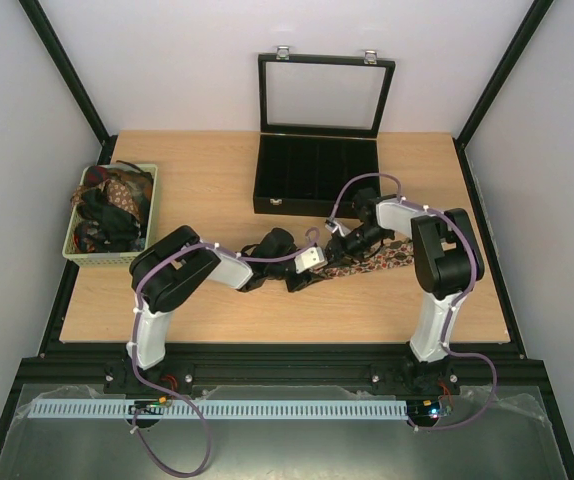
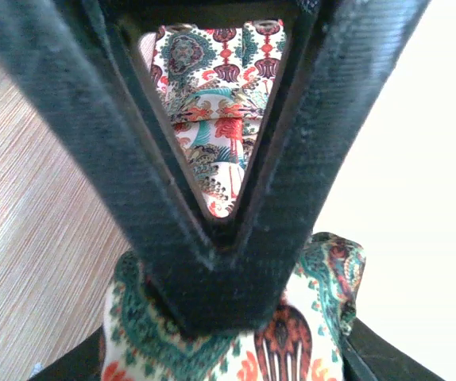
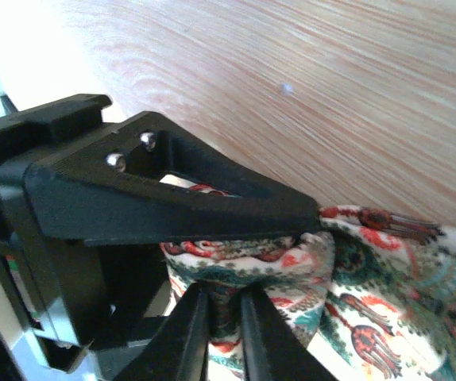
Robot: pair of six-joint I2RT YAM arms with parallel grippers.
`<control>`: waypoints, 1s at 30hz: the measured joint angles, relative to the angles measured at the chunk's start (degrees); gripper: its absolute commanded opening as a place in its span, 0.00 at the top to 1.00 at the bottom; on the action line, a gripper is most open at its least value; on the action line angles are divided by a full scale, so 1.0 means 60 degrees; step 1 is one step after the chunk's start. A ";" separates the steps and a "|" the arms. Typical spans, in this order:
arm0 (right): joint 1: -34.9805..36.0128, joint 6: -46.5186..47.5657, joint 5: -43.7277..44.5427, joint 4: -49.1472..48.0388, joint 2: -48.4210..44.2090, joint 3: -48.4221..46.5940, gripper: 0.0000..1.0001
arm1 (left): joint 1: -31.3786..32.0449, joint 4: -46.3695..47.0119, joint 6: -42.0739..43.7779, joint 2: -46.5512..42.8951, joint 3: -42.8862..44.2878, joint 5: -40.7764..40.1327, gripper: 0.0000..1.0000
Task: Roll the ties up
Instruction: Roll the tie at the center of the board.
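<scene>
One of the ties [image 1: 379,261], pale with red and teal paisley print, lies across the middle of the wooden table. My left gripper [image 1: 312,263] holds its left end. In the left wrist view the tie [image 2: 323,294] bunches under the broad black finger [image 2: 212,262], and my left gripper [image 2: 236,349] is shut on it. My right gripper [image 1: 345,245] is just to the right of the left one. In the right wrist view the tie [image 3: 387,317] is pinched in folds between the two black fingers of my right gripper [image 3: 287,254]. The fingertips are partly hidden by cloth.
A green basket [image 1: 72,248] at the table's left edge holds several more dark and brown ties [image 1: 112,205]. A black compartmented case [image 1: 267,185] stands at the back centre, its glass lid [image 1: 324,95] raised upright. The two grippers are very close together.
</scene>
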State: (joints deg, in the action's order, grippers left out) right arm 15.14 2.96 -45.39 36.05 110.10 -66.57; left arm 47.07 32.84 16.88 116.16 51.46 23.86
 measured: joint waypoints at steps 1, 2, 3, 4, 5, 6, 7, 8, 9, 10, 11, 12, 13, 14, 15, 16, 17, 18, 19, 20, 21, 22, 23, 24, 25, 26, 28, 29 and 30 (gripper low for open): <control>-0.0007 0.0095 -0.0011 -0.0029 0.0036 0.0000 0.98 | 0.0000 -0.0025 -0.0004 0.0000 0.0000 -0.0007 0.54; -0.0018 0.0124 -0.0022 -0.0011 0.0044 0.0000 0.99 | 0.0000 -0.0051 -0.0011 0.0000 0.0000 -0.0007 0.51; -0.0025 0.0149 -0.0015 0.0000 0.0044 0.0000 0.99 | 0.0000 -0.0055 -0.0007 0.0000 0.0000 -0.0004 0.50; -0.0025 0.0168 0.0025 -0.0011 0.0044 0.0000 0.99 | 0.0000 -0.0058 -0.0004 0.0000 0.0000 0.0011 0.48; -0.0029 0.0182 0.0095 -0.0007 0.0047 0.0000 0.99 | 0.0000 -0.0062 0.0007 -0.0004 0.0000 0.0029 0.48; -0.0040 0.0189 0.0146 -0.0004 0.0047 -0.0007 0.99 | -0.0004 -0.0069 0.0025 -0.0004 0.0000 0.0051 0.48; -0.0073 0.0189 0.0186 0.0004 0.0058 -0.0026 0.99 | -0.0015 -0.0069 0.0036 -0.0004 0.0000 0.0066 0.48; -0.0102 0.0189 0.0211 0.0007 0.0076 -0.0051 0.99 | -0.0022 -0.0076 0.0044 -0.0004 0.0004 0.0095 0.46; -0.0146 0.0189 0.0226 0.0018 0.0109 -0.0080 0.99 | -0.0040 -0.0113 0.0047 -0.0004 0.0026 0.0135 0.42; -0.0157 0.0189 0.0226 0.0018 0.0127 -0.0087 0.99 | -0.0047 -0.0186 0.0058 -0.0004 0.0069 0.0182 0.38; -0.0178 0.0189 0.0244 0.0018 0.0138 -0.0091 0.99 | -0.0080 -0.0266 0.0062 -0.0004 0.0113 0.0244 0.35; -0.0204 0.0186 0.0291 0.0015 0.0146 -0.0098 0.99 | -0.0084 -0.0339 0.0073 -0.0004 0.0149 0.0317 0.33; -0.0215 0.0186 0.0342 0.0015 0.0149 -0.0106 0.99 | -0.0106 -0.0361 0.0080 -0.0004 0.0160 0.0386 0.31; -0.0229 0.0186 0.0412 0.0015 0.0153 -0.0120 0.99 | -0.0124 -0.0364 0.0095 -0.0007 0.0157 0.0455 0.29; -0.0244 0.0186 0.0470 0.0015 0.0160 -0.0124 0.99 | -0.0146 -0.0342 0.0084 -0.0022 0.0131 0.0514 0.27; -0.0273 0.0186 0.0572 0.0011 0.0164 -0.0127 0.99 | -0.0171 -0.0295 0.0066 -0.0058 0.0047 0.0550 0.26; -0.0288 0.0189 0.0641 0.0004 0.0171 -0.0124 0.99 | -0.0189 -0.0248 0.0055 -0.0117 -0.0040 0.0572 0.26; -0.0306 0.0189 0.0739 -0.0018 0.0171 -0.0120 0.99 | -0.0193 -0.0226 0.0015 -0.0182 -0.0135 0.0586 0.26; -0.0324 0.0189 0.0852 -0.0047 0.0171 -0.0109 0.99 | -0.0208 -0.0200 -0.0029 -0.0229 -0.0197 0.0590 0.25; -0.0342 0.0193 0.1005 -0.0087 0.0171 -0.0091 0.98 | -0.0222 -0.0186 -0.0117 -0.0277 -0.0251 0.0586 0.25; -0.0364 0.0193 0.1118 -0.0131 0.0171 -0.0062 0.98 | -0.0255 -0.0164 -0.0186 -0.0295 -0.0280 0.0586 0.25; -0.0390 0.0193 0.1268 -0.0189 0.0171 -0.0022 0.99 | -0.0273 -0.0146 -0.0262 -0.0299 -0.0284 0.0590 0.25; -0.0412 0.0197 0.1446 -0.0270 0.0171 0.0025 0.99 | -0.0291 -0.0120 -0.0357 -0.0299 -0.0284 0.0590 0.25; -0.0430 0.0197 0.1559 -0.0321 0.0171 0.0069 0.99 | -0.0295 -0.0098 -0.0455 -0.0299 -0.0284 0.0594 0.24; -0.0444 0.0193 0.1632 -0.0357 0.0171 0.0091 0.99 | -0.0299 -0.0073 -0.0546 -0.0299 -0.0284 0.0605 0.25; -0.0452 0.0189 0.1661 -0.0382 0.0171 0.0106 0.99 | -0.0306 -0.0036 -0.0641 -0.0295 -0.0284 0.0623 0.25; -0.0448 0.0178 0.1687 -0.0393 0.0175 0.0106 0.99 | -0.0306 0.0102 -0.0852 -0.0251 -0.0270 0.0674 0.24; -0.0452 0.0160 0.1683 -0.0401 0.0186 0.0106 0.99 | -0.0302 0.0186 -0.0947 -0.0189 -0.0244 0.0692 0.24; -0.0455 0.0146 0.1679 -0.0404 0.0208 0.0106 0.99 | -0.0288 0.0248 -0.1020 -0.0124 -0.0208 0.0699 0.24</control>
State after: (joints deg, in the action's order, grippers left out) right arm 12.40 3.84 -35.31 33.63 111.35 -65.93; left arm 45.34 34.33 10.76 115.42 50.22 28.05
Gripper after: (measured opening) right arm 0.026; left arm 0.755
